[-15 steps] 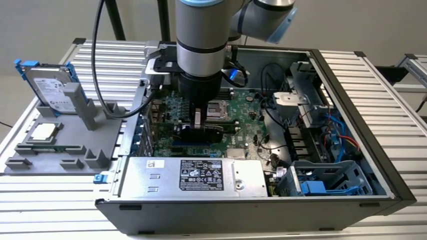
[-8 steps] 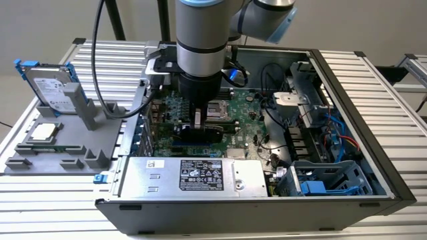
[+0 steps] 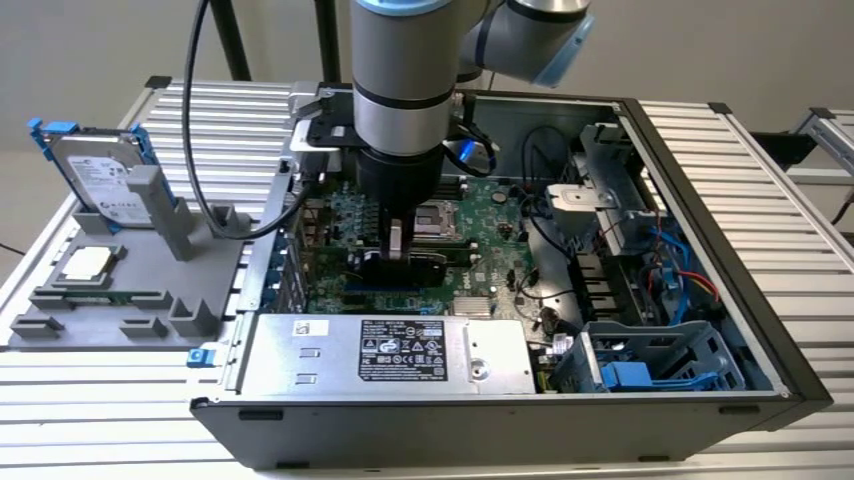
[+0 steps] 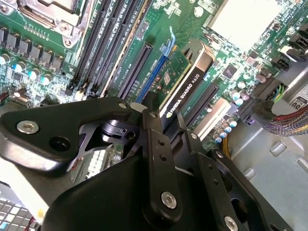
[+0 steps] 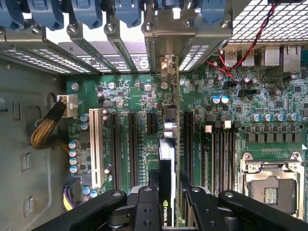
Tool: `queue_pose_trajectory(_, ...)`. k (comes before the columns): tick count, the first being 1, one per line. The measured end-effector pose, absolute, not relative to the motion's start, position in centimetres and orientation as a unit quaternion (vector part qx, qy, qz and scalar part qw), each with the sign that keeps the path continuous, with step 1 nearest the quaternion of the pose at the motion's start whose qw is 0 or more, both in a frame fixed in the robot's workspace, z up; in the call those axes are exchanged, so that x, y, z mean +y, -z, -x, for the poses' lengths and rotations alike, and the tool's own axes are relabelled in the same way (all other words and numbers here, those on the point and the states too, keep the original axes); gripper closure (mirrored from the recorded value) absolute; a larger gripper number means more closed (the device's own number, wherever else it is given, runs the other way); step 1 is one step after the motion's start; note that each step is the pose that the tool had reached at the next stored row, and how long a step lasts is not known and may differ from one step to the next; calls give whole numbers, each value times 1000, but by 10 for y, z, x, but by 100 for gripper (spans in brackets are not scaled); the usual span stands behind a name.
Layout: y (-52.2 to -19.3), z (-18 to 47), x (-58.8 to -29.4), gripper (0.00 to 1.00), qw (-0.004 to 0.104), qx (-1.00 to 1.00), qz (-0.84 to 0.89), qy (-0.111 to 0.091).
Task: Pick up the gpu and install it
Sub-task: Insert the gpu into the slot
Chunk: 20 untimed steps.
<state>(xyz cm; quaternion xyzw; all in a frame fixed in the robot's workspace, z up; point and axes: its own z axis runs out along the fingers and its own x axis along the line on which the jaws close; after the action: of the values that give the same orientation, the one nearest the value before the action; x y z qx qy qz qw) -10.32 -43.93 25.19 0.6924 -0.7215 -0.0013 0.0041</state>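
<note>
An open computer case (image 3: 747, 330) lies on its side on a ribbed metal bench (image 3: 747, 160), and a green motherboard (image 3: 494, 210) fills its floor. Close around the work spot are long black card slots (image 5: 132, 144), one white slot (image 5: 96, 144), a square processor socket (image 5: 272, 185), and a bundle of yellow and black wires (image 5: 45, 130) off to one side. A silver power supply box (image 3: 387, 352) sits along the near wall of the case, and red and blue cables (image 3: 674, 270) curl on the exterior view's right. On the exterior view's left, a gray tray (image 3: 120, 300) holds a silver hard drive in a blue frame (image 3: 100, 175) standing up, well apart from the case. The end effector (image 5: 166, 192) reaches straight down into the case, and its black fingers (image 5: 149, 202) are pressed close on the gpu (image 5: 167, 154), holding its top edge. The gpu stands on its thin edge over the motherboard, between the black slots, with its metal end by the back wall openings (image 5: 163, 62). I cannot tell if it is pushed all the way into its slot. Behind the bench is a plain pale wall (image 3: 94, 40)
</note>
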Motion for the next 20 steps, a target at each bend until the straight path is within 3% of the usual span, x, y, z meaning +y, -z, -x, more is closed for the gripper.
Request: queue_pose_trajectory(20,-245,104,-440,100,3,-721,-692,2)
